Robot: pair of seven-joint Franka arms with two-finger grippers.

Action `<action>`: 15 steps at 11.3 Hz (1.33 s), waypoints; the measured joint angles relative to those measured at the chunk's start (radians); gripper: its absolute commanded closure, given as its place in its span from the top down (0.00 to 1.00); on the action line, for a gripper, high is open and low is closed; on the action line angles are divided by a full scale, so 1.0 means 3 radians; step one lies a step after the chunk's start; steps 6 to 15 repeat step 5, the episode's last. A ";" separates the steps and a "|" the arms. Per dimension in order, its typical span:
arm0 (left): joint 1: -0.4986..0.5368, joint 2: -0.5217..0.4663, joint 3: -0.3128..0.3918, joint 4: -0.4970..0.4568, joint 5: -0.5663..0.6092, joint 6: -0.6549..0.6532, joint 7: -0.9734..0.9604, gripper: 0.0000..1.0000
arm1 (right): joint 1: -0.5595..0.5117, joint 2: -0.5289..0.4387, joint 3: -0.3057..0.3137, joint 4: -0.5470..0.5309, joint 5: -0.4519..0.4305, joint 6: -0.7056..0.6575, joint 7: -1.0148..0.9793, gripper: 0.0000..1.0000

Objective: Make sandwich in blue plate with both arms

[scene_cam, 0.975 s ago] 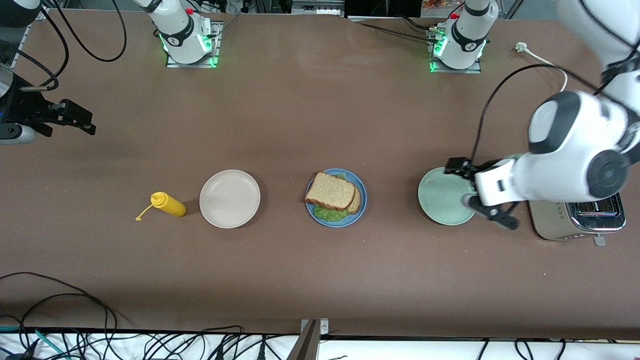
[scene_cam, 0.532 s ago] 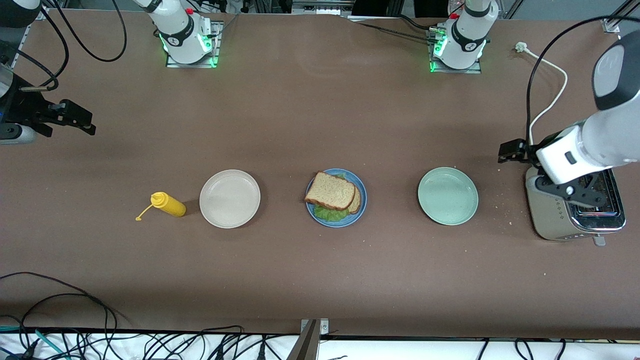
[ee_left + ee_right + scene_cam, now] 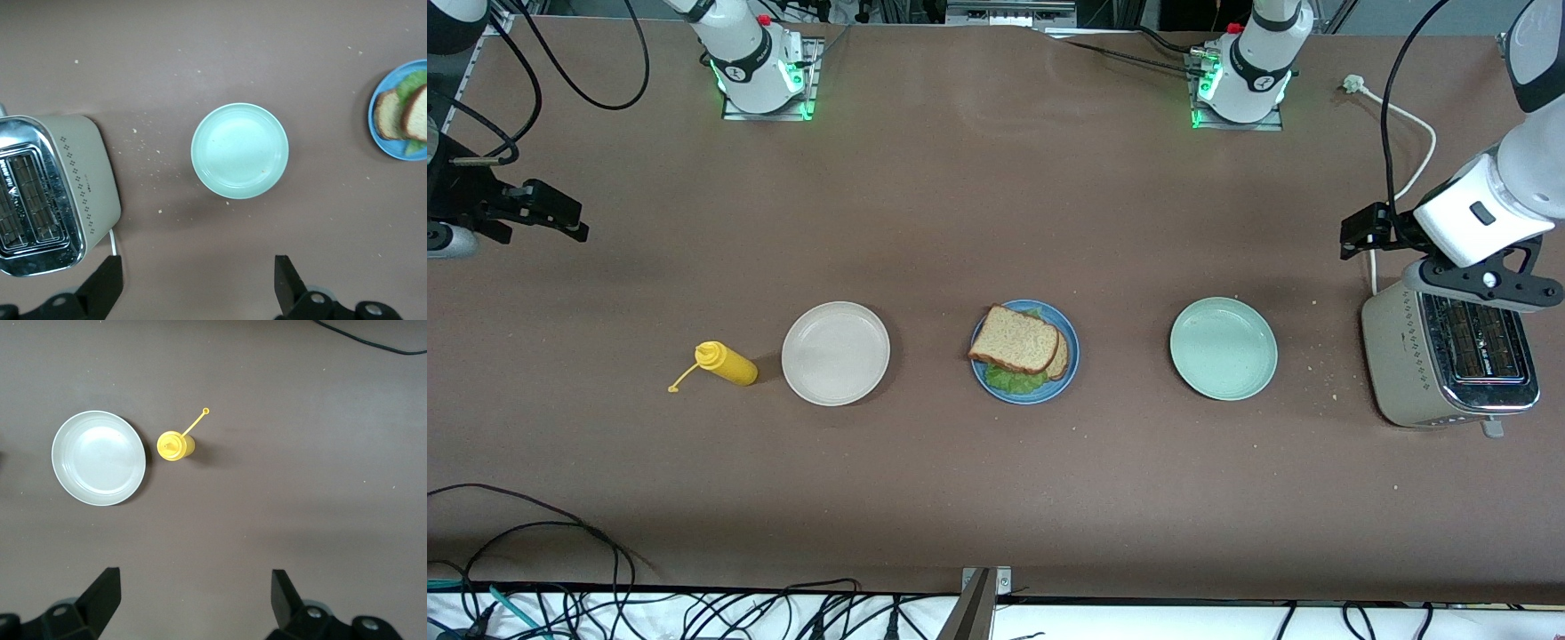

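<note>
At table centre, sandwich (image 3: 1018,348) is seen stacked on blue plate (image 3: 1071,349), approx. 8 o'clock from left gripper (image 3: 1476,284), which is nearer; right gripper (image 3: 547,213) is parked. Both wide open, empty.

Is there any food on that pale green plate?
No, the pale green plate is bare in the front view; the bread and lettuce sandwich sits on the blue plate beside it.

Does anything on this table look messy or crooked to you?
Slightly. The sandwich on the blue plate is askew: its top slice sits shifted off the lower one, with lettuce poking out. Crumbs dot the table between the green plate and the toaster.
</note>
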 measured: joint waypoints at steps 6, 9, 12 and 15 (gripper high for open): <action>-0.0137 -0.0316 0.0334 -0.0461 -0.0019 0.0189 0.0000 1.00 | 0.0000 0.0003 -0.0003 0.0000 0.0000 0.0011 0.0000 1.00; -0.0137 -0.0316 0.0334 -0.0461 -0.0019 0.0189 0.0000 1.00 | 0.0000 0.0003 -0.0003 0.0000 0.0000 0.0011 0.0000 1.00; -0.0137 -0.0316 0.0334 -0.0461 -0.0019 0.0189 0.0000 1.00 | 0.0000 0.0003 -0.0003 0.0000 0.0000 0.0011 0.0000 1.00; -0.0137 -0.0316 0.0334 -0.0461 -0.0019 0.0189 0.0000 1.00 | 0.0000 0.0003 -0.0003 0.0000 0.0000 0.0011 0.0000 1.00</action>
